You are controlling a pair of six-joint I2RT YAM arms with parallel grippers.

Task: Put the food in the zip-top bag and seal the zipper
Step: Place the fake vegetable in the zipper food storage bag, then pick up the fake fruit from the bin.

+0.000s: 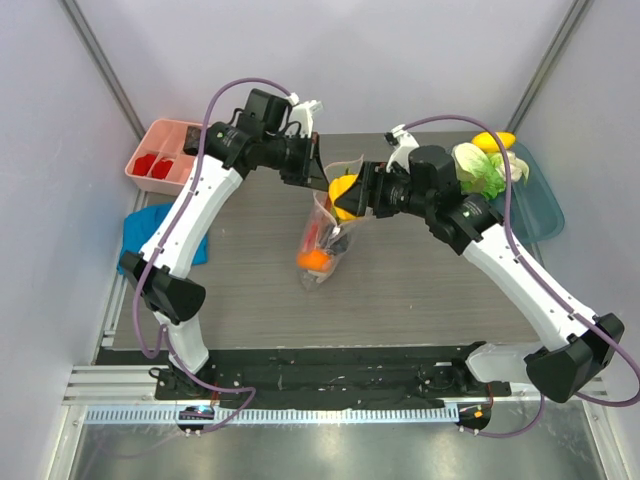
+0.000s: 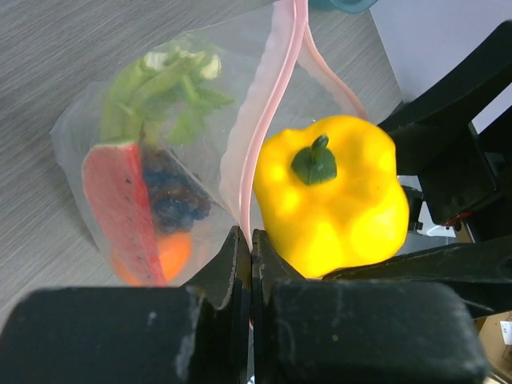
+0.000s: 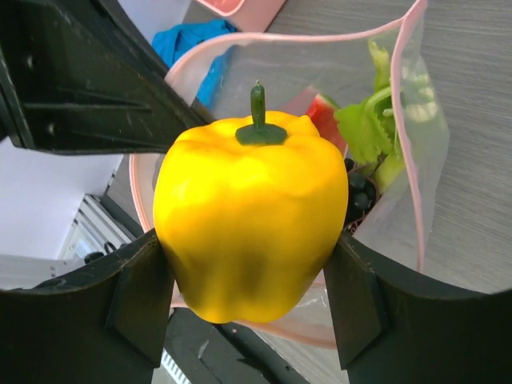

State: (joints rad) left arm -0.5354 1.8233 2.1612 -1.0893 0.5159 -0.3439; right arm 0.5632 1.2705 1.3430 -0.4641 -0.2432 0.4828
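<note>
Grey wood-grain table [image 1: 250, 290]. Zip-top bag [image 1: 340, 240], mid-table, bottom resting on the surface, mouth raised and open. Teal tub [image 1: 545, 215], far right edge, holding a pale green cabbage [image 1: 480, 170] and a yellow fruit [image 1: 493, 141]. Pink tray [image 1: 165, 125], far left corner. Blue cloth [image 1: 140, 230], left edge, near the tray. Left gripper [image 2: 250, 240], fingers pinched together on the pink zipper [image 2: 276, 88] at the bag's rim. Right gripper [image 3: 248, 304], fingers clamped on both sides of a yellow pepper [image 3: 248, 224], at the bag's mouth. Inside the bag: watermelon slice [image 2: 120, 208], leek stalk [image 2: 152, 88], grapes [image 2: 172, 196], orange [image 2: 172, 254].
</note>
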